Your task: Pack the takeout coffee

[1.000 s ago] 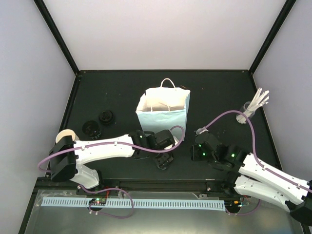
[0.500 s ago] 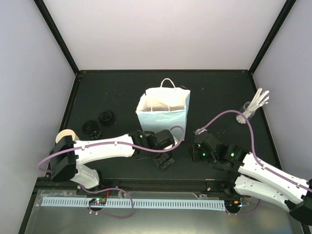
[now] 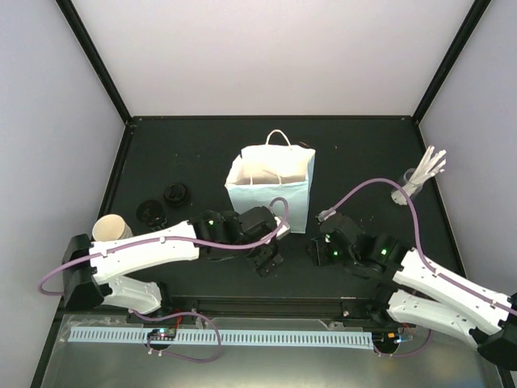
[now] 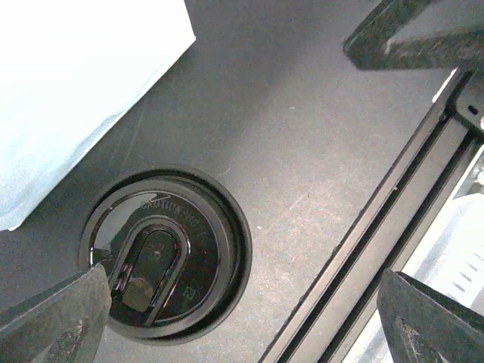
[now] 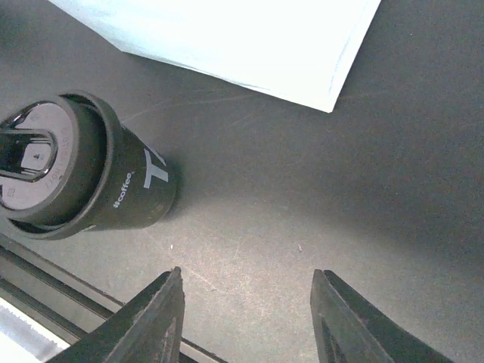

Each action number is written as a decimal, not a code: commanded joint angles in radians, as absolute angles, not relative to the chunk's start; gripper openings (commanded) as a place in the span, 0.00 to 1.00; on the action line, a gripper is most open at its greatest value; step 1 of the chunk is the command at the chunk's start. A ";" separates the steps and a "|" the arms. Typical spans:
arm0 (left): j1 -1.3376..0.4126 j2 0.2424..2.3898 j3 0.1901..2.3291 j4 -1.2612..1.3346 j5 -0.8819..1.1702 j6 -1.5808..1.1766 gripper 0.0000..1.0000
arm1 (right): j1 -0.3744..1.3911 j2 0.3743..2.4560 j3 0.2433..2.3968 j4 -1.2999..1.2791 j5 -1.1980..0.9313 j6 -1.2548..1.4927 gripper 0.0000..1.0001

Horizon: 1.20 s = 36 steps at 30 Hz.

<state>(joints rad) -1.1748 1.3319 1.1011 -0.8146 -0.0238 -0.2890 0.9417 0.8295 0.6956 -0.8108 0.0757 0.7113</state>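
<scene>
A dark takeout cup [image 5: 128,189] printed "#coffee" stands on the table with a black lid [image 4: 166,257] on it, just in front of the light-blue paper bag [image 3: 271,194]. My left gripper [image 4: 242,325] hangs above it, jaws wide open; the lid lies near the left finger [image 4: 57,318], untouched. From above the left gripper [image 3: 268,259] hides this cup. My right gripper [image 5: 246,318] is open over bare table, the cup up and left of it. It sits right of the left one [image 3: 315,249]. An uncapped cream cup [image 3: 109,229] stands far left. The carrier cannot be made out.
Two loose black lids [image 3: 151,212] [image 3: 176,194] lie left of the bag. A clear glass of white sticks [image 3: 416,182] stands at the right. The table's front rail [image 4: 393,197] runs close in front of the dark cup. The bag [image 5: 227,38] fills the top of the right wrist view.
The left gripper has opened wide and the left arm has drawn back leftward, uncovering the cream cup. The right gripper has gone from shut to open and edged slightly left.
</scene>
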 commanded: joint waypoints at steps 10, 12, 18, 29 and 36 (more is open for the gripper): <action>-1.011 1.019 1.098 -0.832 -0.031 -0.416 0.99 | 0.967 0.933 0.822 -0.811 -0.030 0.607 0.97; -0.972 0.948 1.066 -0.809 -0.038 -0.439 0.99 | 0.993 0.953 0.843 -0.814 -0.016 0.608 1.00; -0.835 0.823 1.033 -0.847 -0.054 -0.485 0.99 | 1.105 1.063 0.938 -0.839 0.057 0.608 1.00; -0.639 0.768 0.973 -0.873 0.053 -0.502 0.99 | 1.225 1.315 1.087 -0.857 0.096 0.578 1.00; -0.619 0.758 0.980 -0.893 0.044 -0.491 0.99 | 1.242 1.430 1.167 -0.882 0.131 0.569 0.98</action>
<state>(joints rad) -0.6281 0.7650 0.9653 -0.8703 0.0303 -0.4896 1.2266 1.3899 1.1141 -0.8616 0.0814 0.5819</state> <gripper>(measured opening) 0.989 0.978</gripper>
